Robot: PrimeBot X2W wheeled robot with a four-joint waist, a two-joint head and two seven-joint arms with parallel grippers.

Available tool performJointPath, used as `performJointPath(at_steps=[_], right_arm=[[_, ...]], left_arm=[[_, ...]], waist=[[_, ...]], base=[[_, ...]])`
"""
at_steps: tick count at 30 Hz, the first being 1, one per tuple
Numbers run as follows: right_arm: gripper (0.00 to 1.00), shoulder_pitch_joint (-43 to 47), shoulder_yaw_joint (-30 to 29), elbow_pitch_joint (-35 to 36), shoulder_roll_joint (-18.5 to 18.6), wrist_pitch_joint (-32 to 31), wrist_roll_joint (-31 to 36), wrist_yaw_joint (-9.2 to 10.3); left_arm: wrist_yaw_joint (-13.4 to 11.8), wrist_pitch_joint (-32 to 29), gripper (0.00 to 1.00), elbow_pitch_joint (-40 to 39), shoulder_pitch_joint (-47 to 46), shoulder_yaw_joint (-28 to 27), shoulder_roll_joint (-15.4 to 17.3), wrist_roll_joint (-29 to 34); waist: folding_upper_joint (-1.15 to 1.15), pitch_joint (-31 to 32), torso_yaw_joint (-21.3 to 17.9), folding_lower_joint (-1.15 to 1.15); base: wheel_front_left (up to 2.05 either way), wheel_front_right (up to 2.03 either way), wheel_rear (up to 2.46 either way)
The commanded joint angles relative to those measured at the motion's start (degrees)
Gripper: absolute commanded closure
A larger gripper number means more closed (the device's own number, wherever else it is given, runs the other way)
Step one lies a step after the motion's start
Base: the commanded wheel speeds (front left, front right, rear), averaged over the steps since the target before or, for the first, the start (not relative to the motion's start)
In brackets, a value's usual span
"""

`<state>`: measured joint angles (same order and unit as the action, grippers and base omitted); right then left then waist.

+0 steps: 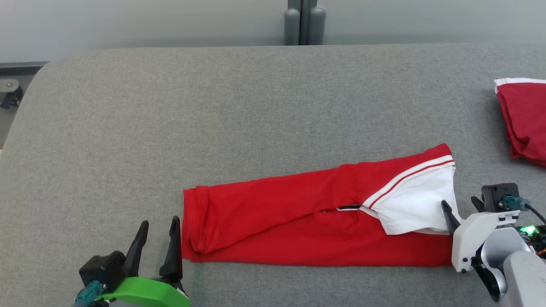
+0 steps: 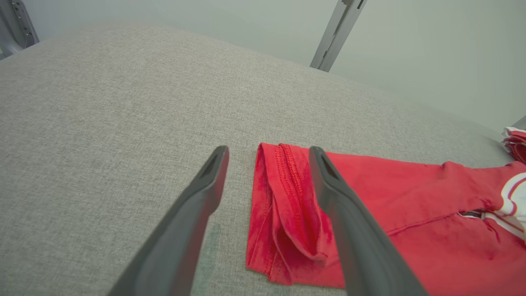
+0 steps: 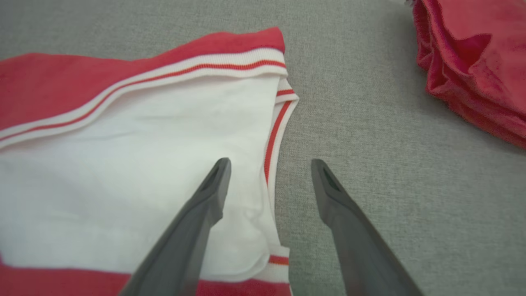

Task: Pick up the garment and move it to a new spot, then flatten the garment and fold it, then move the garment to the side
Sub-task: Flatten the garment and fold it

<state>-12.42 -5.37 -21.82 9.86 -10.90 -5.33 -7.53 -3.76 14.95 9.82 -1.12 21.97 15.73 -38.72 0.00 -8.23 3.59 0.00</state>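
Grippers both stand spread wide, holding nothing. The left gripper (image 1: 160,220) sits at the cuff end of the red trousers (image 1: 298,221), which lie folded lengthwise on the near part of the grey padded table (image 1: 213,106). The right gripper (image 3: 270,161) straddles their white waist edge. A second folded red garment (image 1: 524,123) lies well apart, far right. Both arms reach in low from the near side.

Operator 1: What surrounds the work area?

Operator 2: I see a grey fabric-covered counter (image 1: 170,128), rounded at its far-left corner. A folded red cloth (image 1: 522,119), white-edged, lies at its right edge. A grey post (image 1: 303,21) stands behind the far edge, against a pale wall (image 1: 128,21).
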Motion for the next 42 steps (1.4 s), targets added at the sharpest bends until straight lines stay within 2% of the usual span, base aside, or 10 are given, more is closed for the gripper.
performJointPath(at_steps=[1,7,8,9,10,13,14,23,33,42], right_arm=[[0.00,0.0,0.3,-1.3,0.4,-1.2,0.0,0.10],[0.00,2.2,1.5,-3.4,0.9,-4.4,-1.4,0.09],[0.07,2.4,1.9,-3.4,0.8,-4.5,-1.5,0.09],[0.27,2.5,2.2,-3.5,0.5,-5.0,-1.8,0.09],[0.56,2.7,2.6,-3.6,0.2,-5.2,-1.9,0.08],[0.97,2.5,3.8,-4.0,-0.7,-5.7,-2.0,0.05],[1.00,2.0,3.9,-4.2,-1.0,-5.5,-2.4,0.05],[1.00,-3.2,1.8,-6.0,-0.4,-1.5,-3.1,0.11],[1.00,-2.7,-3.4,0.9,4.1,-2.1,-3.5,0.10],[1.00,-0.9,0.6,8.5,0.5,-3.8,-8.6,0.09]], left_arm=[[0.2,0.2,0.00,0.3,-0.5,-0.4,0.0,0.4],[0.7,0.3,0.00,0.9,0.9,-1.1,-0.2,1.0],[0.7,0.3,0.00,0.9,1.1,-1.2,-0.2,1.0],[0.7,0.3,0.00,0.8,1.3,-1.4,-0.3,1.1],[0.7,0.3,0.00,0.8,1.5,-1.5,-0.3,1.2],[0.8,0.3,0.00,0.8,1.8,-1.7,-0.5,1.6],[0.8,0.3,0.00,0.7,1.8,-1.7,-0.6,1.6],[1.2,0.2,0.00,1.3,0.4,-1.2,-1.4,2.2],[1.5,0.3,0.00,2.1,-0.5,-1.4,-2.3,2.6],[2.1,0.3,0.00,2.9,-1.2,-1.0,-3.0,3.0]], waist=[[0.00,0.0,1.2,0.00],[0.00,0.9,2.2,0.00],[0.00,1.0,2.2,0.00],[0.00,1.2,2.2,0.00],[0.00,1.4,2.1,0.00],[0.00,1.9,1.5,0.00],[0.00,2.0,1.3,0.00],[0.00,3.1,-1.8,0.00],[0.00,3.7,-4.4,0.00],[0.00,3.5,-3.4,0.00]], base=[[0.00,0.00,0.00],[0.00,0.00,0.00],[0.00,0.00,0.00],[0.00,0.00,0.00],[0.00,0.00,0.00],[0.00,0.00,0.00],[0.00,0.00,0.00],[0.00,0.00,0.00],[0.00,0.00,0.00],[0.00,0.00,0.00]])
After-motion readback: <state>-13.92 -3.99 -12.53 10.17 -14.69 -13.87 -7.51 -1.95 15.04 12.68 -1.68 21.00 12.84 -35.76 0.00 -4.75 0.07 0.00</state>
